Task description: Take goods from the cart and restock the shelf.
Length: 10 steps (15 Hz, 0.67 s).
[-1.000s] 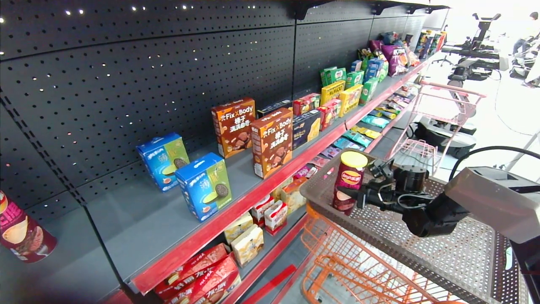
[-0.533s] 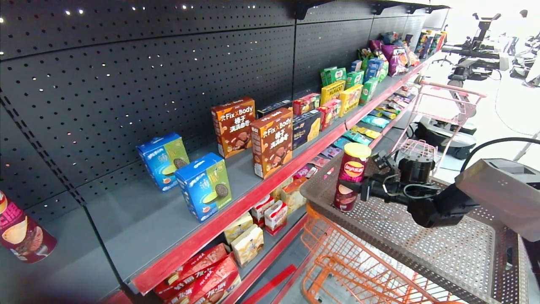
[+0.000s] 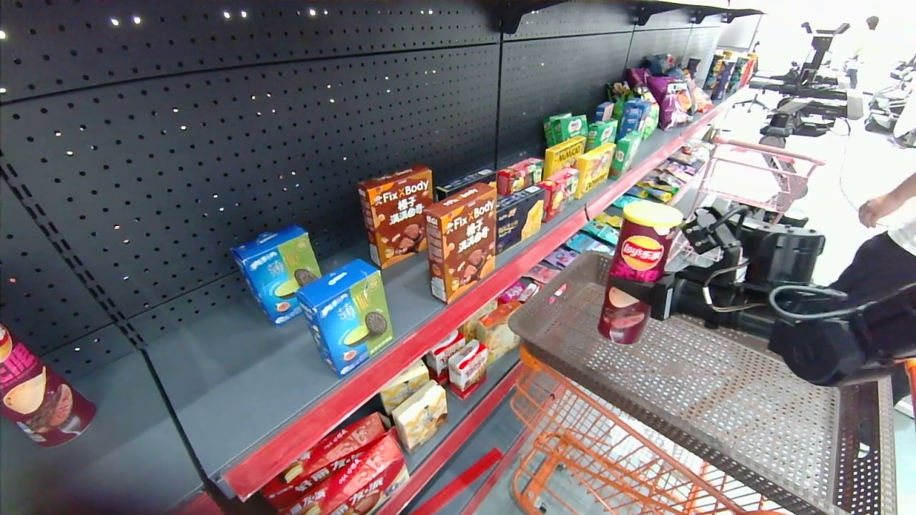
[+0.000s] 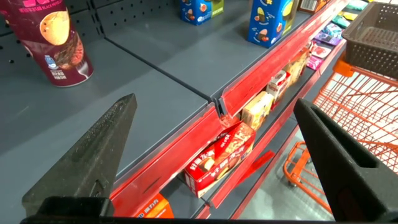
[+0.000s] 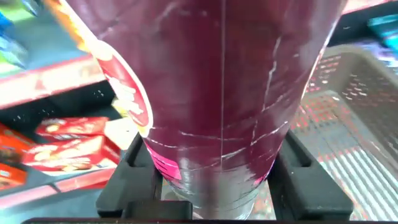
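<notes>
My right gripper (image 3: 647,299) is shut on a maroon chip can (image 3: 635,270) with a yellow lid, held upright in the air above the cart's grey perforated tray (image 3: 687,400). Close up, the chip can (image 5: 217,87) sits between the two black fingers (image 5: 134,180). My left gripper (image 4: 211,155) is open, hanging over the grey shelf (image 4: 155,68) near its red front edge. A second maroon chip can (image 4: 53,40) stands on that shelf at the far left, the same chip can (image 3: 32,393) at the head view's left edge.
Blue cookie boxes (image 3: 347,315) and brown boxes (image 3: 461,239) stand on the shelf (image 3: 236,379), with open room between them and the left can. The orange cart frame (image 3: 587,458) sits below the tray. A pink cart (image 3: 751,179) stands behind. A person stands at the right edge.
My right gripper has lifted the chip can up off the tray and carried it to the right. A person has come into view at the right edge.
</notes>
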Available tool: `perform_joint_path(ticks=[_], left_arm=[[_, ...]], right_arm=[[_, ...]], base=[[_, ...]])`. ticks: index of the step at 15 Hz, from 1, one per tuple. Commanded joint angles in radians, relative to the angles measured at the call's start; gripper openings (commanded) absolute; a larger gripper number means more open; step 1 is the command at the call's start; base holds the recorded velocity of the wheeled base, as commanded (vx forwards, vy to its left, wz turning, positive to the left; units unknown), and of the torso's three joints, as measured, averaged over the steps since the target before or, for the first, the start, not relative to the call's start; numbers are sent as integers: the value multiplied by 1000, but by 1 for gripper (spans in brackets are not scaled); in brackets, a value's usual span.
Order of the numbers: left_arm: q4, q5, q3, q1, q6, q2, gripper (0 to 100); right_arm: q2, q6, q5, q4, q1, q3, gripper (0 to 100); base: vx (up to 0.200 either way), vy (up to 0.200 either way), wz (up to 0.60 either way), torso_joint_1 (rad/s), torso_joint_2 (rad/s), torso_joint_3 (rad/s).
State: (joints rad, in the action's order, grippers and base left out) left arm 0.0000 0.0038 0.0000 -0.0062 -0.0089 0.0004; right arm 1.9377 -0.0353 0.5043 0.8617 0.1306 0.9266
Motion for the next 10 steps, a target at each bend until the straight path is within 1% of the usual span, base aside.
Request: perform_joint_path(ticks=[1,2,4,6,7,9,10], left_arm=[[0,1,0,0,0,1,100],[0,1,0,0,0,1,100],[0,1,0,0,0,1,100],[0,1,0,0,-2,1,100],[0,1,-2,0,0,1,100],[0,1,0,0,0,1,100],[0,1,0,0,0,1,100]], right_arm=[[-393,34,-155,-18,83,-267,0],[-419,34,-174,-16,86,-287,0],[-546,32,-242,-9,89,-382,0],[-625,26,-339,-18,92,-443,0],[-661,25,-360,-18,92,-473,0],[-681,25,-366,-20,90,-486,0],[-721,12,-375,-43,90,-509,0]], base=[[0,0,0,0,0,0],[0,0,0,0,0,0],[0,0,0,0,0,0],[0,0,0,0,0,0],[0,0,0,0,0,0],[0,0,0,0,0,0],[0,0,0,0,0,0]])
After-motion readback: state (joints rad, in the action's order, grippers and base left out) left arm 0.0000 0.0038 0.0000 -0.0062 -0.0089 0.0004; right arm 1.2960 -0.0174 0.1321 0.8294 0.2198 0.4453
